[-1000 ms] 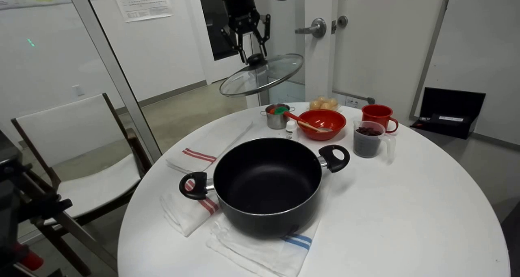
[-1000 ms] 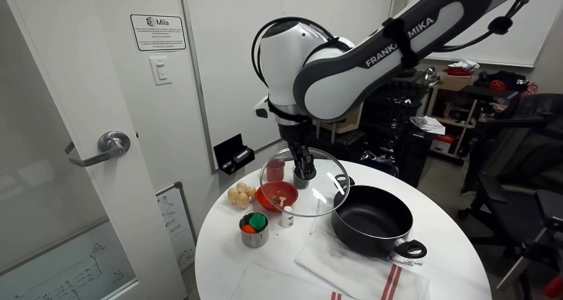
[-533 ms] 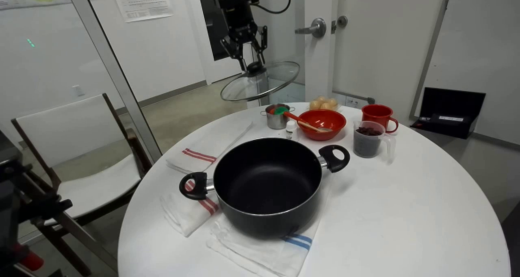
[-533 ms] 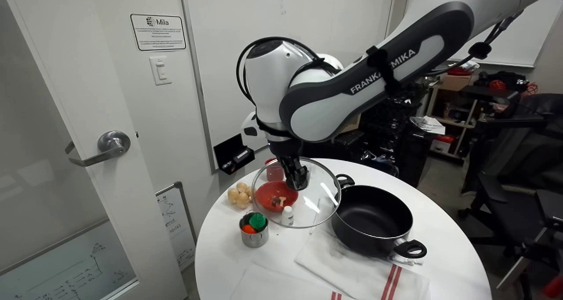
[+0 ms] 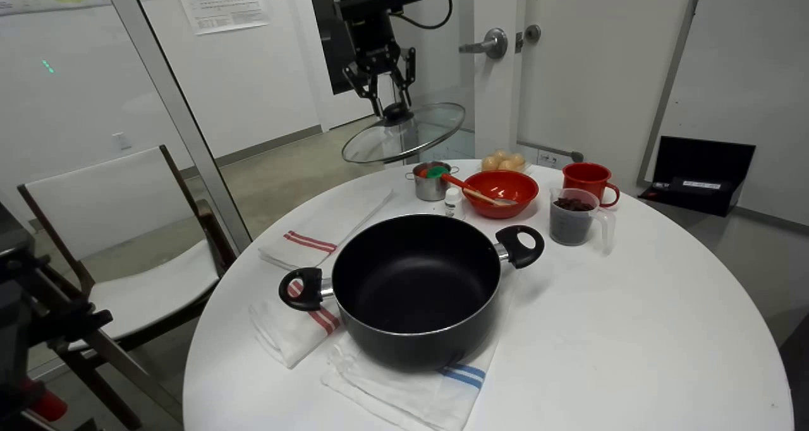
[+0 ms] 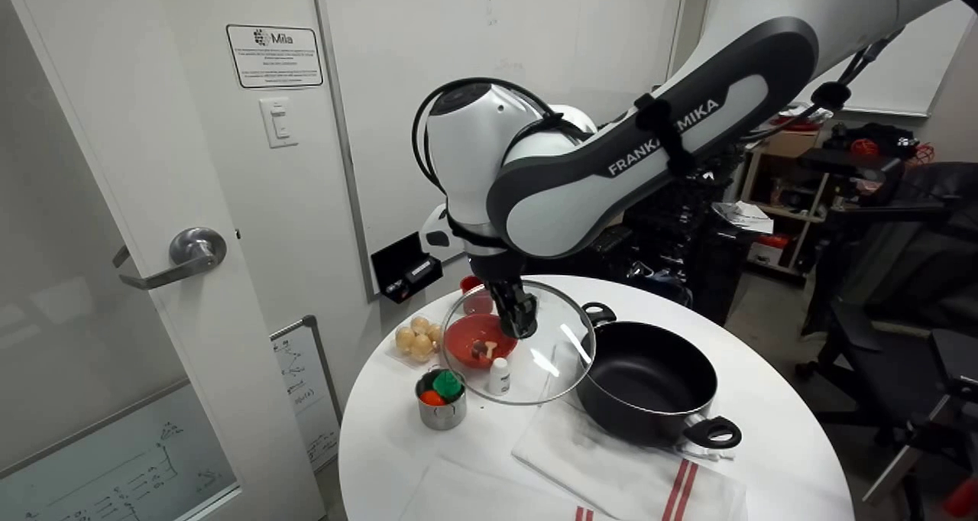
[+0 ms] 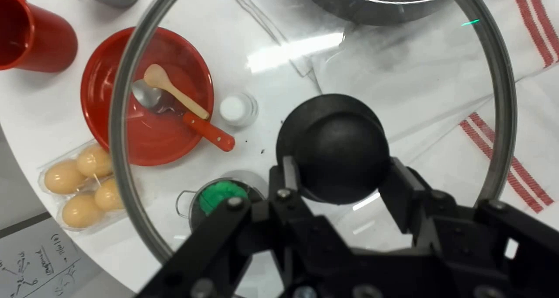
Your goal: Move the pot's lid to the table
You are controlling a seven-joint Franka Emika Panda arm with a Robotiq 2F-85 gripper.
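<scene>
Pincer (image 5: 393,109), partly closed, is clamping the lid (image 5: 406,135) by its knob (image 7: 334,147), holding it tilted above the table (image 5: 632,330), near the edge where eggs (image 7: 104,195) are lying. The pot (image 5: 417,285) is sitting on a towel (image 5: 404,390).

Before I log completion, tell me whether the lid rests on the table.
No, the claw holds the lid by its knob, above the table.

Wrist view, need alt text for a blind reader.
Gripper holding a glass lid by its black knob above a white table. Also in frame: a red bowl of utensils, a white-capped bottle and, at the top edge, part of a black pot.
</scene>
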